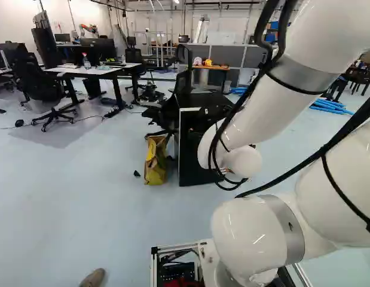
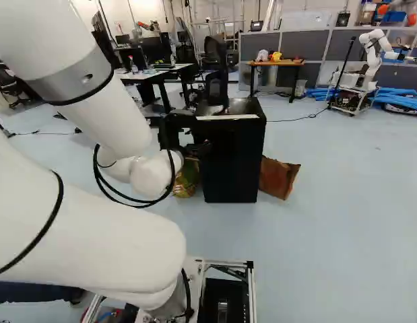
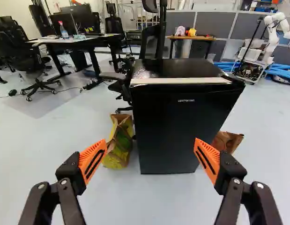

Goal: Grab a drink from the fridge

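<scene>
Gripper [image 2: 195,147] spread wide before a shut fridge [image 3: 182,131]

Both fingers are held well apart, and nothing is pinched by their orange pads [image 3: 92,161]. In the wrist view the black fridge is seen ahead of the gripper, framed between the fingers and touched by neither. Its door is closed, and a pale strip [image 3: 182,81] is carried along the top front edge. Whatever is kept inside, any drink included, is hidden by that door.

The fridge is stood on the pale floor [image 1: 71,197]. It is flanked by two paper bags: a yellow and green bag [image 1: 155,161] is set just beside it on the side toward the white desk [image 3: 81,41], and a brown bag [image 2: 278,177] is leaned at its other side, partly covered by the fridge in the wrist view. A black office chair [image 3: 153,40] is placed near the fridge, behind it.

On the white desk a clear bottle with a red cap [image 3: 63,31] is stood; its contents cannot be made out. Farther back, small toys [image 3: 192,32] are set out on a wooden table [image 3: 190,38] in front of grey partitions [image 3: 210,22]. At the right of the right base view, another robot [image 2: 374,57] is mounted on a cart [image 2: 349,99], with blue tubes [image 2: 400,101] laid nearby.
</scene>
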`<state>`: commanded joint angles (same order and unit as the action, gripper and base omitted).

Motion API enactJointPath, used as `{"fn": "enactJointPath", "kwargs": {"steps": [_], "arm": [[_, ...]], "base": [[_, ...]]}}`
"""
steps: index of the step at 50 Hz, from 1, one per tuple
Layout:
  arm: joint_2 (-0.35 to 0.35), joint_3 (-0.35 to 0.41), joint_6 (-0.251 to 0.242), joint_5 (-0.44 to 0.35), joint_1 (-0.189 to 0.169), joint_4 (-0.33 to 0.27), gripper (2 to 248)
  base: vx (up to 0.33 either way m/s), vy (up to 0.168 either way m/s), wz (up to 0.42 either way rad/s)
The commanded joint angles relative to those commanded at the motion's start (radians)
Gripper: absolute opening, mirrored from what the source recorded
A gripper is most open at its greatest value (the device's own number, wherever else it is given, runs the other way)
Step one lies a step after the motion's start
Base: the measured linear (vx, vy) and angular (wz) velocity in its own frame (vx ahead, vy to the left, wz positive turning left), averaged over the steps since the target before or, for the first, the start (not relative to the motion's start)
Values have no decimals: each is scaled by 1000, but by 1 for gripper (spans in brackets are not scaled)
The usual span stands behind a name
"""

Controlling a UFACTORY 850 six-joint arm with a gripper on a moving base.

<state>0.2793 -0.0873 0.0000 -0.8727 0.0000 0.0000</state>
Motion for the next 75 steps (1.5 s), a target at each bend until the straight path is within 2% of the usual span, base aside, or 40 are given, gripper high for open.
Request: {"fn": "enactJointPath", "kwargs": {"steps": [29,75], "arm": [[0,0,0,0,0,0,247],[0,0,0,0,0,0,247]], "base": [[129,31,-8],[53,4,13]]}}
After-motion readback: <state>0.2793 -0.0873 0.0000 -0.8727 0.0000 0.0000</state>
